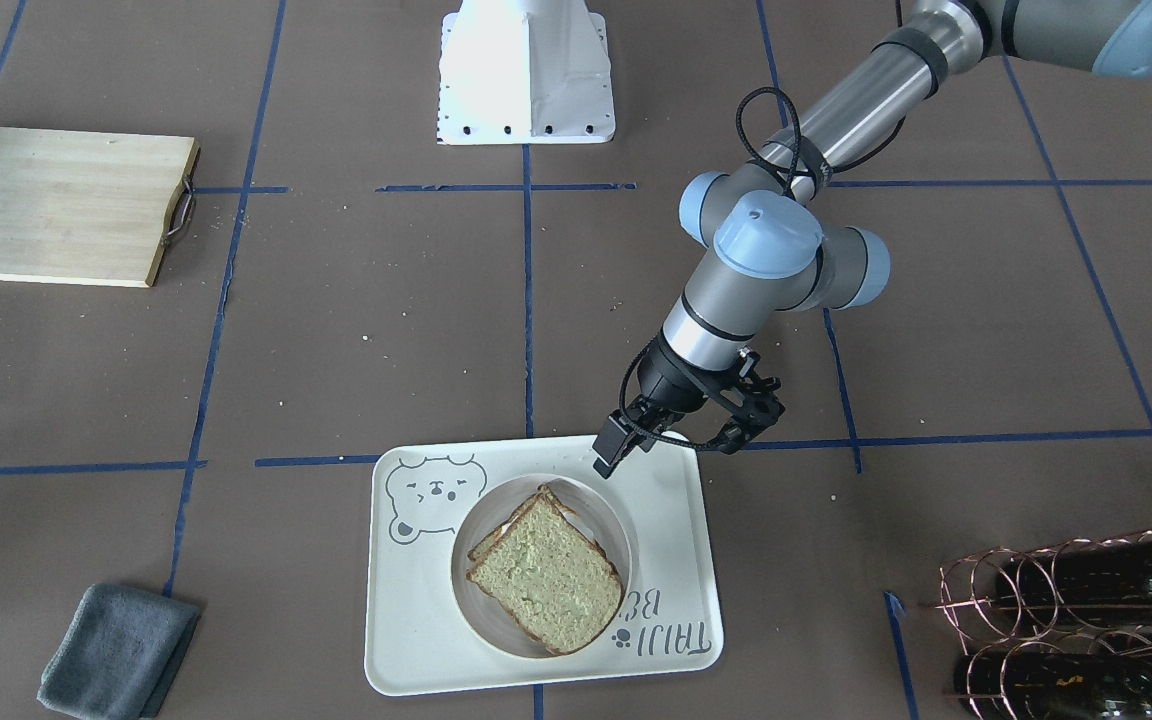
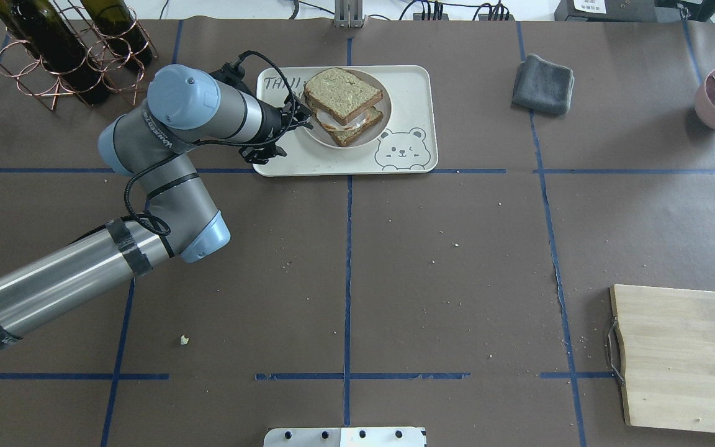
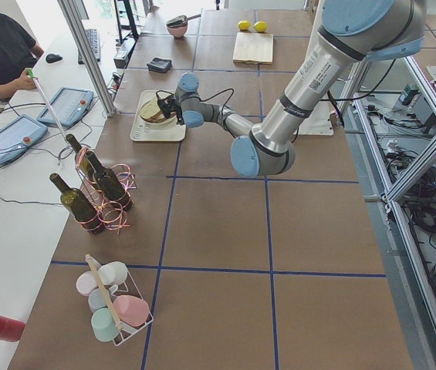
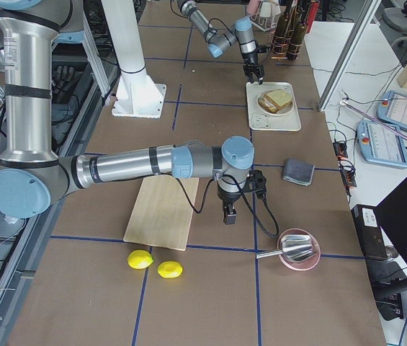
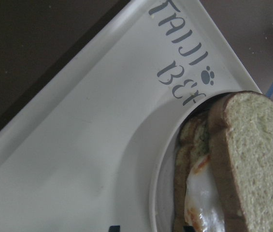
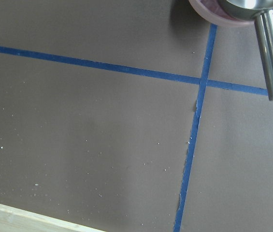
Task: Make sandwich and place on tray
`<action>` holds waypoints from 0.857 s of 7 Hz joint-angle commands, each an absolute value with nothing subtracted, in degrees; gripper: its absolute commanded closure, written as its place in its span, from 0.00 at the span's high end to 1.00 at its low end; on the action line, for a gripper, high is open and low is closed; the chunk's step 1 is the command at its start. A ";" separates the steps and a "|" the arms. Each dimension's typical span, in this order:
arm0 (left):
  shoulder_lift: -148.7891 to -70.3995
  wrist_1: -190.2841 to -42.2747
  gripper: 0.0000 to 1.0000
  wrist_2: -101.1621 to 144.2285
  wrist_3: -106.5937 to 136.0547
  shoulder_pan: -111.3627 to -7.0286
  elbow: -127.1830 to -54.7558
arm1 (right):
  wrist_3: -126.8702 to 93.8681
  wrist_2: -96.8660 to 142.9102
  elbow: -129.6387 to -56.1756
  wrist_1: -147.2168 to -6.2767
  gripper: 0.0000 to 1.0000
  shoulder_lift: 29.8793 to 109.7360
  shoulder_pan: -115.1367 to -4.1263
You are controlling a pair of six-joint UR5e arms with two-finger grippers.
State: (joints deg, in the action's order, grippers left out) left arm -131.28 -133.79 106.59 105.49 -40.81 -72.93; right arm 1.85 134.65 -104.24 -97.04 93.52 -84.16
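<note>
Left gripper (image 1: 611,450) on my screen hangs tilted over the left part of the tray (image 1: 416,620), tips just beside the rim of the round white plate (image 1: 596,500). It carries nothing, and the jaws stand well apart, with the tips clear above the tray.

Right in front of the tips that raised plate rim is all that stands between them and the sandwich (image 1: 546,575), which lies on the plate in the middle of the tray. Its top slice sits skewed over the bottom one, and my left wrist camera shows the egg (image 5: 201,198), white with an orange smear, peeking out on the side facing the gripper. Under the wrist runs the grey lettering (image 1: 671,635); the bear drawing (image 1: 431,495) is across the plate, in the tray's near right corner.

Further out to the gripper's left stands a copper wire rack with dark bottles (image 1: 1086,620), apart from the tray. Off to its right, past the tray, lies a folded grey cloth (image 1: 116,650). Well back towards the robot on the right is the wooden board (image 1: 56,205).

Beside that board my right gripper (image 4: 230,214) points down over brown table; I cannot tell its jaw state. Near it sits a pink bowl (image 4: 300,252) holding a metal scoop (image 6: 271,53).
</note>
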 commanded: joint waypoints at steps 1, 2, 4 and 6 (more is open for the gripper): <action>-124.67 -124.86 1.00 106.96 91.14 -42.09 -86.58 | 1.93 134.65 -104.24 -97.03 1.00 93.43 -84.90; -119.06 -120.19 1.00 106.96 83.31 -43.32 -94.75 | 1.85 134.65 -104.24 -97.03 1.00 93.43 -85.42; -115.59 -109.57 1.00 106.79 65.14 -47.17 -103.06 | 1.85 134.65 -104.24 -97.03 1.00 93.43 -85.61; -109.63 -103.38 1.00 106.96 44.64 -51.92 -108.17 | 1.85 134.65 -104.24 -97.03 1.00 93.43 -85.61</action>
